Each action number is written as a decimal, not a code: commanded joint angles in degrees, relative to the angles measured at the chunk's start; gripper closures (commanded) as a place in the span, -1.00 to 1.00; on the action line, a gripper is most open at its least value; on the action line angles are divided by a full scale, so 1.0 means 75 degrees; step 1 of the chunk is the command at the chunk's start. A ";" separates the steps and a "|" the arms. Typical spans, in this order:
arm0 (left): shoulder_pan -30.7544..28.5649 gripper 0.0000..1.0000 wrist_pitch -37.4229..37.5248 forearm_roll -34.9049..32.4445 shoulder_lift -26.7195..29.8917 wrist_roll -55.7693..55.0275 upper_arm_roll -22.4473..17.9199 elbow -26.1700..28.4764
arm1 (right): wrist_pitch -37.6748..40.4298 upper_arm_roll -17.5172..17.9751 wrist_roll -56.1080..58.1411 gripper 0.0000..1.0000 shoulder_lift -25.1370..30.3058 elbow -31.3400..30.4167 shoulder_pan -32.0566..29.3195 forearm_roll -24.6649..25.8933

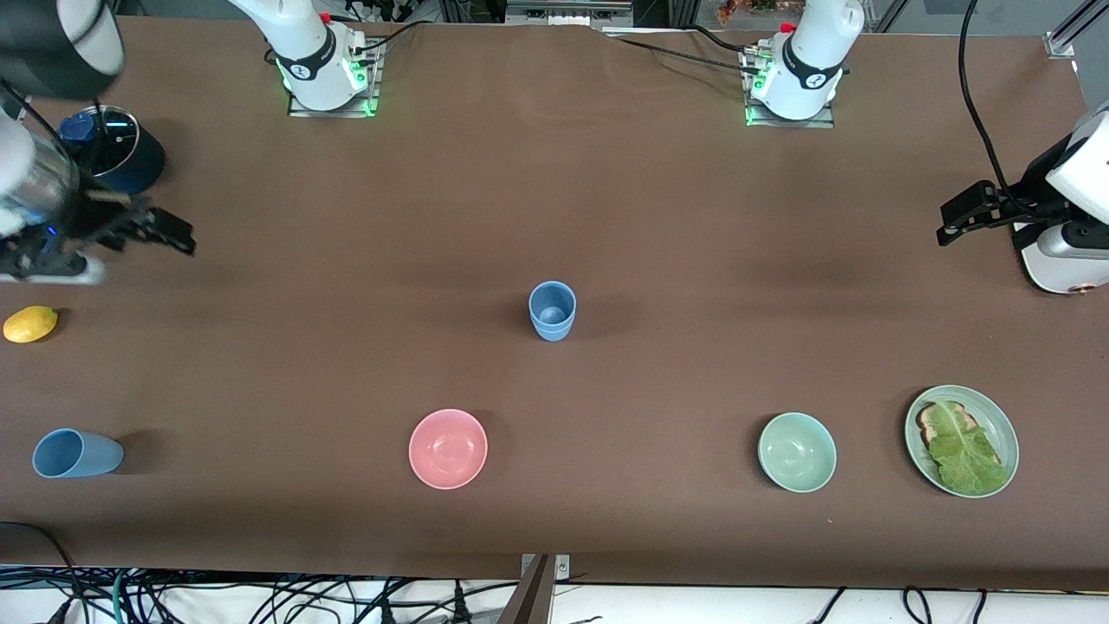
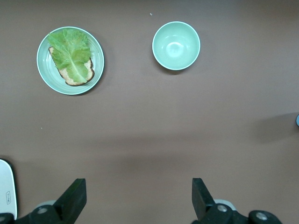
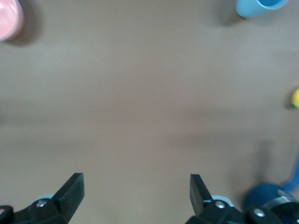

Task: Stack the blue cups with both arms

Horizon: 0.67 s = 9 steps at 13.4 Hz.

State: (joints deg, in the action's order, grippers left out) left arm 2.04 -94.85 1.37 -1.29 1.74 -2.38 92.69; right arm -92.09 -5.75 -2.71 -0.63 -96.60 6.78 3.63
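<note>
Here, a brown table (image 1: 554, 217) carries everything, and two white arms rise from bases along its edge farthest from the front camera. The right arm reaches out to its own end of the table, where the right gripper (image 1: 165, 232) hangs in the air over bare cloth, its fingers (image 3: 70, 191) spread wide with nothing between them. The left gripper (image 1: 957, 221) hangs likewise over the left arm's end, fingers (image 2: 74, 198) wide apart and empty. A pale green plate (image 1: 1005, 433) bearing toast under a lettuce leaf (image 1: 966, 451) lies nearest the front camera at the left arm's end, a pale green bowl (image 1: 797, 451) near it, a pink bowl (image 1: 448, 448) farther along. One blue cup (image 1: 552, 310) stands upright mid-table; a second blue cup (image 1: 76, 453) lies on its side toward the right arm's end. A lemon (image 1: 30, 324) sits near that edge.
</note>
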 commanded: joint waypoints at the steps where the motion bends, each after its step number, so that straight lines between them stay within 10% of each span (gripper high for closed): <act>1: 0.0127 -0.99 0.0096 0.0063 -0.0051 -0.0009 -0.0104 -0.0089 | 0.1036 0.0227 0.0057 -1.00 0.0388 0.0047 -0.0107 0.0279; 9: 0.0104 -0.99 0.0095 0.0063 -0.0098 -0.0009 -0.0093 -0.0159 | 0.0912 0.0193 -0.0340 -1.00 0.0295 0.0247 -0.0412 -0.0752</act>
State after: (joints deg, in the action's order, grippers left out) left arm 2.14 -94.84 1.37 -1.82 1.74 -2.38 92.67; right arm -85.99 -4.93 -3.16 2.05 -96.49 4.68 0.62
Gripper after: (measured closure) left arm 0.004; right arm 0.000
